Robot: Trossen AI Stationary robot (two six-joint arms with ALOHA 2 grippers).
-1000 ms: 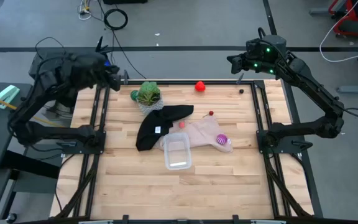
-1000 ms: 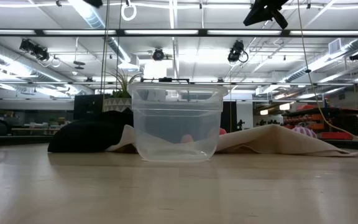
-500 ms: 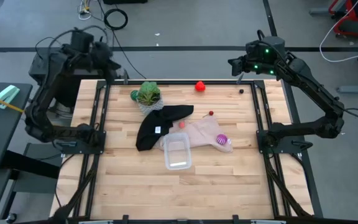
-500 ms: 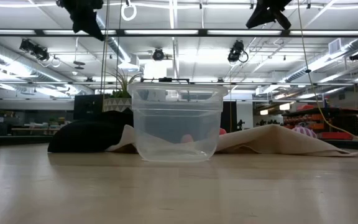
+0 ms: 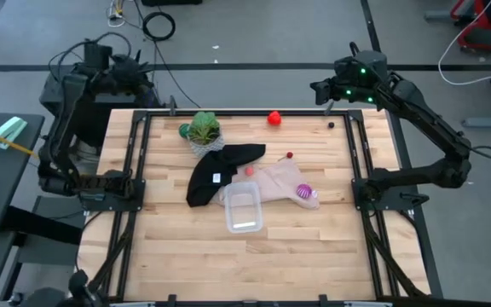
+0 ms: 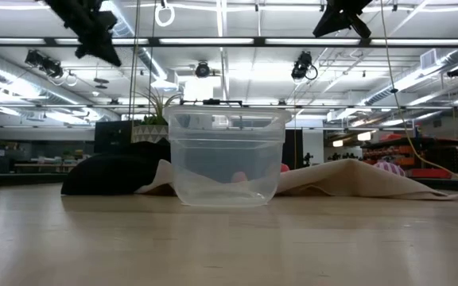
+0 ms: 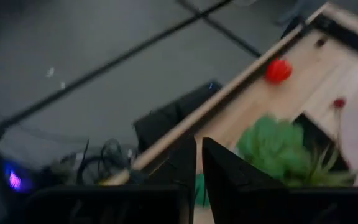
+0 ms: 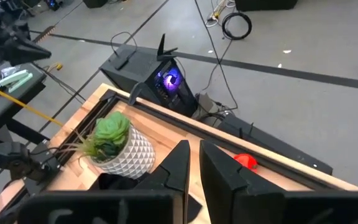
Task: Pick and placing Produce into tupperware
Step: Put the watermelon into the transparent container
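Note:
The clear tub [image 5: 243, 207] stands on the table's middle, its far end on the beige cloth [image 5: 278, 182]; the low view shows the tub [image 6: 226, 156] up close. The red fruit [image 5: 274, 118] lies by the far edge. The purple fruit [image 5: 304, 191] rests on the beige cloth, and the pinkish fruit [image 5: 250, 170] lies beside the black cloth [image 5: 218, 170]. A green fruit [image 5: 184, 130] sits left of the potted plant [image 5: 203, 128]. My left gripper [image 5: 141, 75] hangs shut beyond the far left corner. My right gripper [image 5: 320, 88] hangs slightly open beyond the far right corner.
A small red piece [image 5: 289, 156] lies near the beige cloth's far edge. A black frame [image 5: 135, 145] borders the table. The near half of the wooden table [image 5: 254, 264] is bare. Cables and a black box [image 8: 148, 65] lie on the floor beyond the far edge.
My left arm has swung back from over the table's far left corner, moving toward the far left and down; its gripper now hangs beyond the table's frame. The fruits, the tub and the cloths have kept their places.

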